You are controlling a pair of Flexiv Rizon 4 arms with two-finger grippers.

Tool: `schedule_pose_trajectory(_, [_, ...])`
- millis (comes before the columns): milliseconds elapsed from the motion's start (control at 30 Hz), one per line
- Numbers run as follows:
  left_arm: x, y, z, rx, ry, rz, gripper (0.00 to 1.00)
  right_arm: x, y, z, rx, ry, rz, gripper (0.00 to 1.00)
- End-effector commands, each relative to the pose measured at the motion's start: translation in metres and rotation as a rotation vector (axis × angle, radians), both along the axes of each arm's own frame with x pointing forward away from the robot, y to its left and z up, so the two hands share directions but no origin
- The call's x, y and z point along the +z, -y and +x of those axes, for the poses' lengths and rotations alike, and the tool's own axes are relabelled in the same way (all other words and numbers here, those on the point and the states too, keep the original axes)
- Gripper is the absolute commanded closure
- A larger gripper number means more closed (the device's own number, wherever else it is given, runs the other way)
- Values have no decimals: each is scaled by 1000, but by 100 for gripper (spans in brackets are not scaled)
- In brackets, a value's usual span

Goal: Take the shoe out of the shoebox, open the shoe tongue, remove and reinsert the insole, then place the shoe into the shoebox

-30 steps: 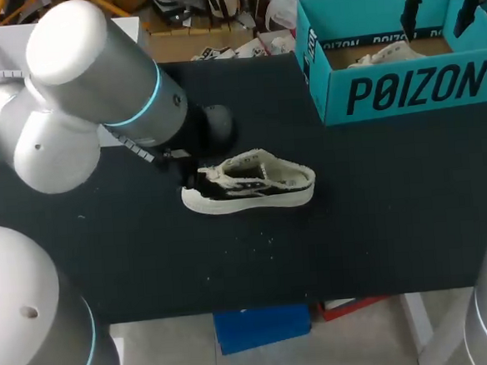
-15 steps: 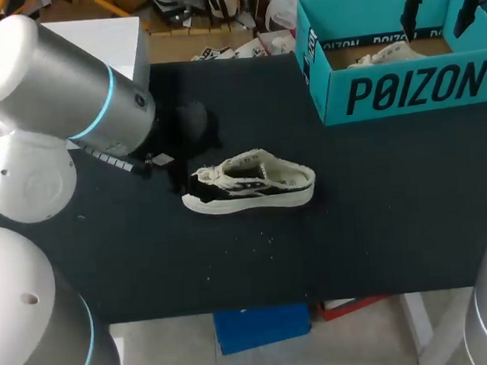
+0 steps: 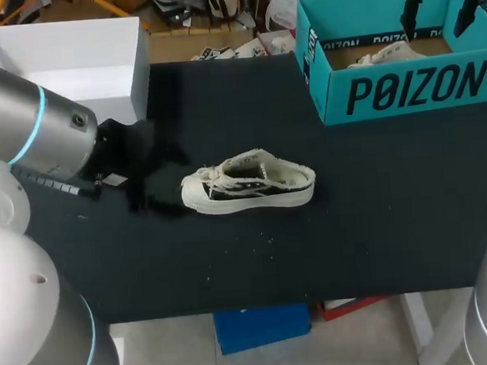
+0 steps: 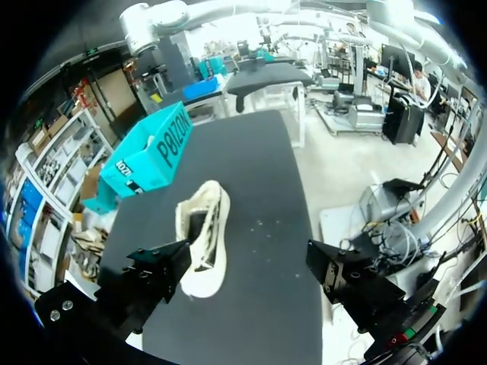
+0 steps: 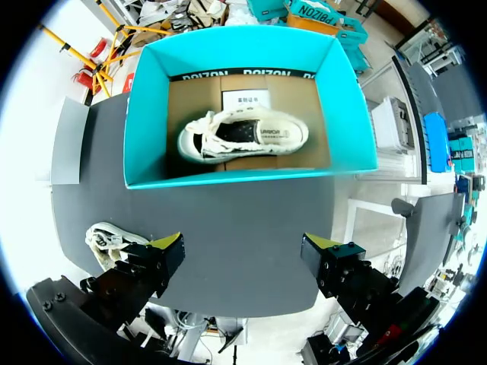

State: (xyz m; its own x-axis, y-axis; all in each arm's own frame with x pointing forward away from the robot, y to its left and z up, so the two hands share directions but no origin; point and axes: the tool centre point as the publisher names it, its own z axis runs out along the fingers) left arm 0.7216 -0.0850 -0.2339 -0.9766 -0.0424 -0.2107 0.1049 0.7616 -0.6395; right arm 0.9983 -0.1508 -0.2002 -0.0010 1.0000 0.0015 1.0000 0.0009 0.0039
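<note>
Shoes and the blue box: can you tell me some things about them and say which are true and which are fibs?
1. One shoe lies on the black table, outside the shoebox. True.
2. The shoebox is empty. False: a second shoe lies inside it.
3. The left gripper is shut on the shoe on the table. False: it is open and apart from that shoe.
4. The right gripper is open above the shoebox. True.
</note>
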Motion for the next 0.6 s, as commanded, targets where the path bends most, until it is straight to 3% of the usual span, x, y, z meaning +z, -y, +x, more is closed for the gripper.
schedule_pose_trajectory(33, [-5,-12,14,-47,-12,-92,0,0,0,1,-1,-1,0,0])
schedule_pose_trajectory(600, [-38,-25,75,-14,-76,-97,0,0,0,1,-1,-1,0,0])
